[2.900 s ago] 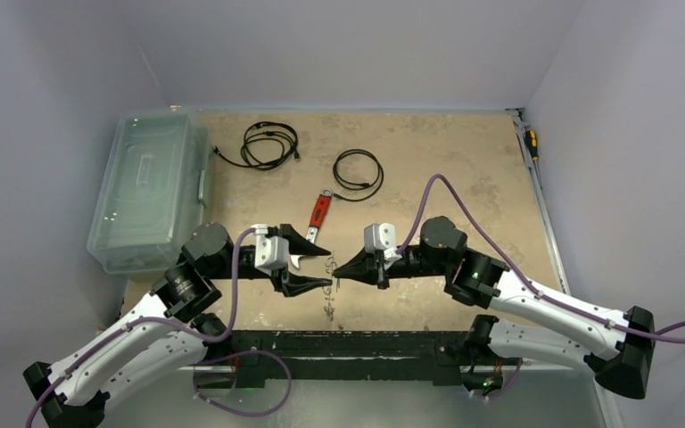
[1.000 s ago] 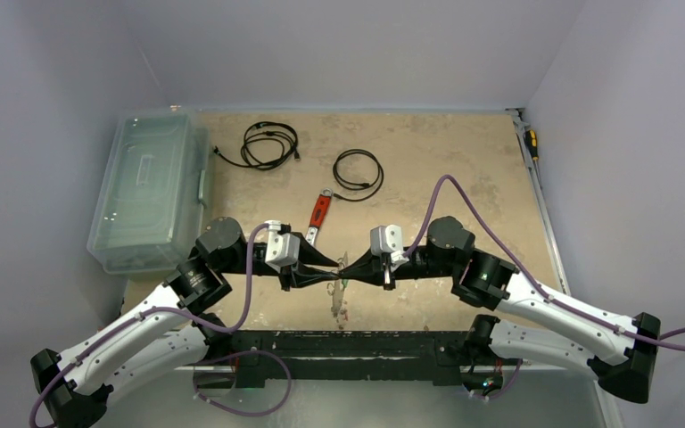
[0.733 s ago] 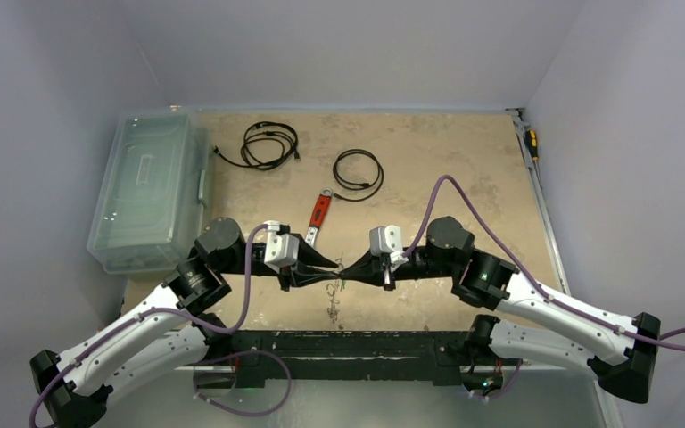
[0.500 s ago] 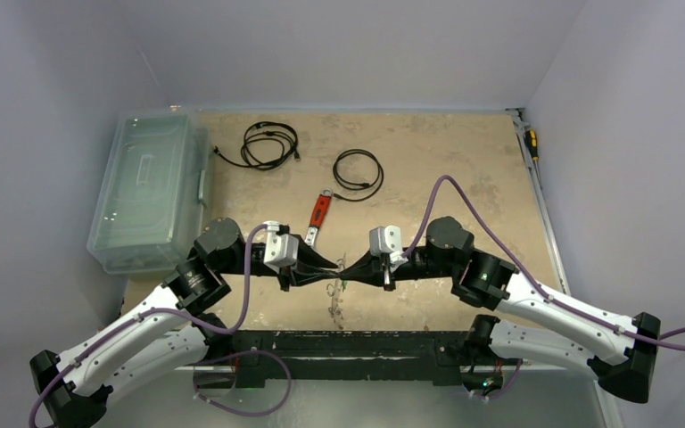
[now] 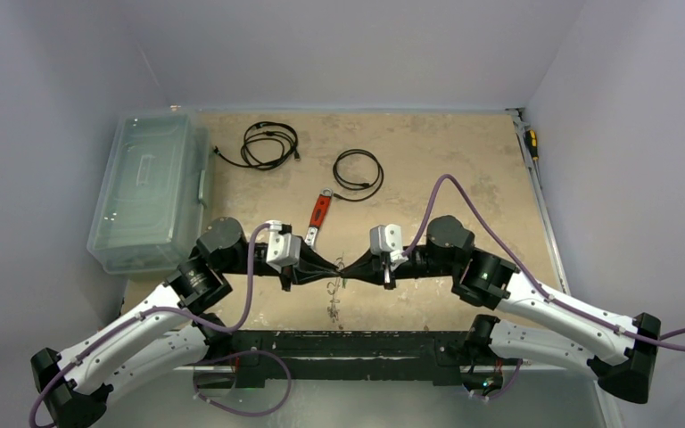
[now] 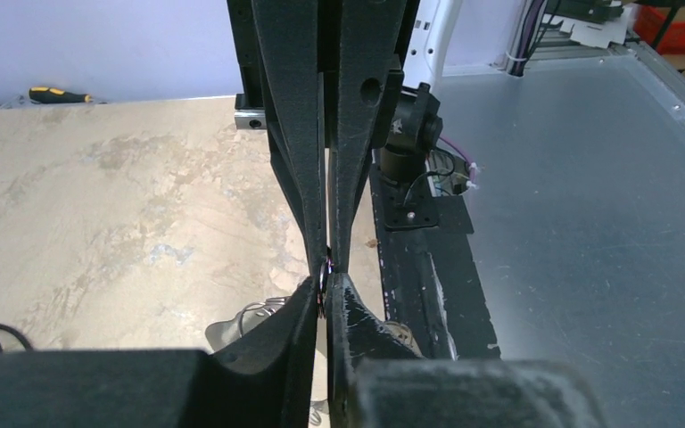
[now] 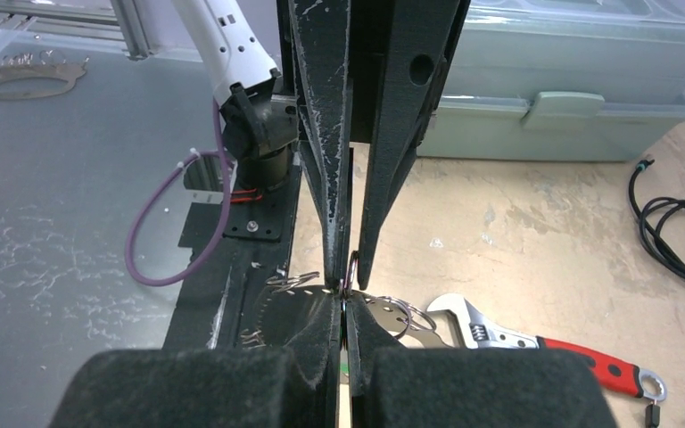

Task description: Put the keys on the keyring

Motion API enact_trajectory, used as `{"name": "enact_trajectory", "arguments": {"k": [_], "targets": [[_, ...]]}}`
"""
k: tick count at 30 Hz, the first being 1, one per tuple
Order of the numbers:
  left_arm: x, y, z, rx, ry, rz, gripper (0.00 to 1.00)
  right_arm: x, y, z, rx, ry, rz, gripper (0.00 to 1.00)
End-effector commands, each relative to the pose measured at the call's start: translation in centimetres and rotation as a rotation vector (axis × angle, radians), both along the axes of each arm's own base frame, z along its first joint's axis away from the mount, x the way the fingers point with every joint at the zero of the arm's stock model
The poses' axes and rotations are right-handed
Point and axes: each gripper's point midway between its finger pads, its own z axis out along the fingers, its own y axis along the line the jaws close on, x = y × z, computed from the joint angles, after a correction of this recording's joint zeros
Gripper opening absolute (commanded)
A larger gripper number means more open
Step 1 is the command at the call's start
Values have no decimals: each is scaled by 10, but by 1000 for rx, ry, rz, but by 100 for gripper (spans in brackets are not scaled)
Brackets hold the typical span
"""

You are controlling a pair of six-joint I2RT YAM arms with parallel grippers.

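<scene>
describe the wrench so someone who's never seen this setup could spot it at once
Start at the clear plastic box on the left and move right to the middle of the tan tabletop. The wrench lies there, just on the arms' side of the smaller black cable coil. It alone has a red handle and silver head; its neighbours are black cables.

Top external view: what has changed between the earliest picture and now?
The left tool moved right and narrowed its jaws, meeting the shut right tool tip to tip at a small ring. The wrench, cables and box stayed put.
</scene>
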Motion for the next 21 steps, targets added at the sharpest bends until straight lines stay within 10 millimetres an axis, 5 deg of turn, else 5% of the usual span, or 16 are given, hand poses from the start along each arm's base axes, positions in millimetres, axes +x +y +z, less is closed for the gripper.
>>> {"name": "enact_trajectory", "arguments": {"k": [1,5,8,11,15,21], "targets": [[-3,0,10,-21,-24,-19,0,-4,4,37,88,-61,37,0],[-4,4,18,-42,-54,-8,0,-3,3,38,91,-63,27,0],[-1,11,28,-68,-101,45,0,0,0,41,103,-69,-3,44],[-1,15,33,-83,-120,57,0,0,-5,47,138,-79,-21,60],[-4,14,33,-81,-119,40,0,-1,-13,53,178,-84,-48,61],[-7,13,35,-87,-120,20,0,0,-12,55,181,-77,-53,50]]}}
